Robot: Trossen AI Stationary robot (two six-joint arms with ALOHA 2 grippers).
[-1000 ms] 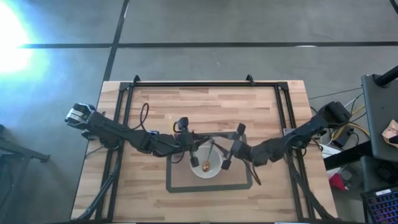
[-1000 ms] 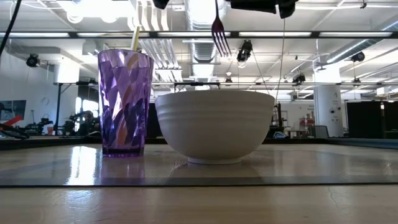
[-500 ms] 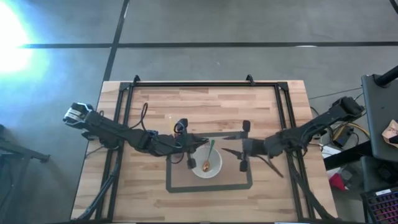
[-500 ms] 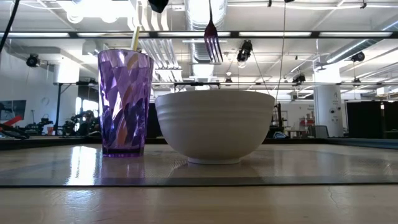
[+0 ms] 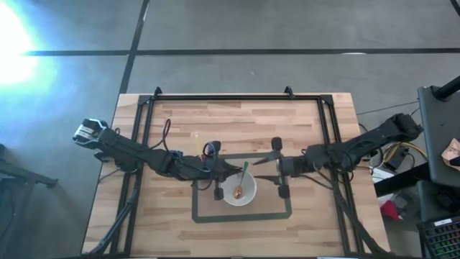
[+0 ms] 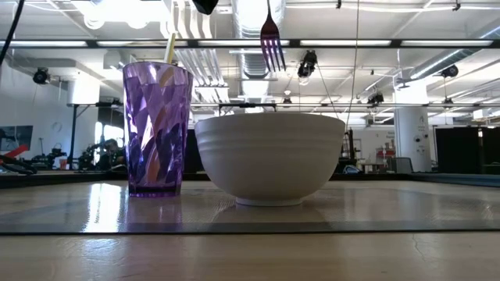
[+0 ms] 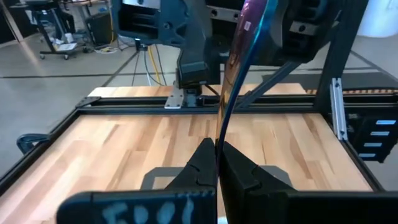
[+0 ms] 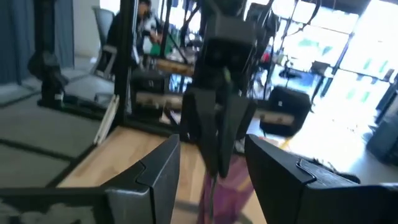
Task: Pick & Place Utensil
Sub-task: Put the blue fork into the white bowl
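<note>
The left hand (image 5: 231,173) is clamped on a fork (image 6: 271,39), holding it tines-down above the white bowl (image 6: 269,158) at the middle of the worktop (image 5: 251,122). A spoon (image 5: 238,191) lies in the bowl. The right hand (image 5: 277,166), fingers spread and holding nothing, hangs just right of the bowl. A purple cup (image 6: 157,129) stands left of the bowl.

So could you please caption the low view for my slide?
A fork hangs tines-down above a white bowl, beside a purple cup.
</note>
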